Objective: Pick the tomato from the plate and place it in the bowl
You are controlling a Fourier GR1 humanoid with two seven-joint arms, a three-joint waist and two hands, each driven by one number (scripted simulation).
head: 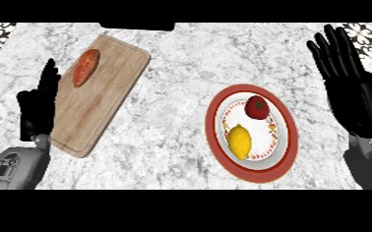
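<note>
Tomato [256, 106]: red, round, green stem mark facing up. It lies on the far part of the plate's [216, 123] inner well, not yet lifted.
Tomato axis: no long axis is evident; the fruit reads as nearly spherical, so approach direction appears unconstrained by shape.
Lemon [240, 141]: yellow, on the same plate, on the near side of the tomato. A narrow gap separates the two; they do not appear to touch.
Bowl: not identifiable in the head view. The only vessel in view is the red-rimmed plate with a patterned inner ring.
Right hand [349, 86]: at the right edge of the view, fingers straight and spread, pointing away from the robot. It holds nothing.
Left hand [36, 109]: at the left edge, fingers extended upward, holding nothing, overlapping the near-left border of the cutting board [102, 96].
Key relation: the tomato lies to the left of the right hand's fingers, near but apart, with bare counter [174, 78] and the plate rim between. The left hand is well apart, with the board in between.
Nearer hand: right. Judged the suitable one for the pick.
Sweet potato [85, 67]: orange, elongated, on the board's far end. Not part of the task.
Risk: fingers closing on the tomato may nudge the lemon just beside it.
</note>
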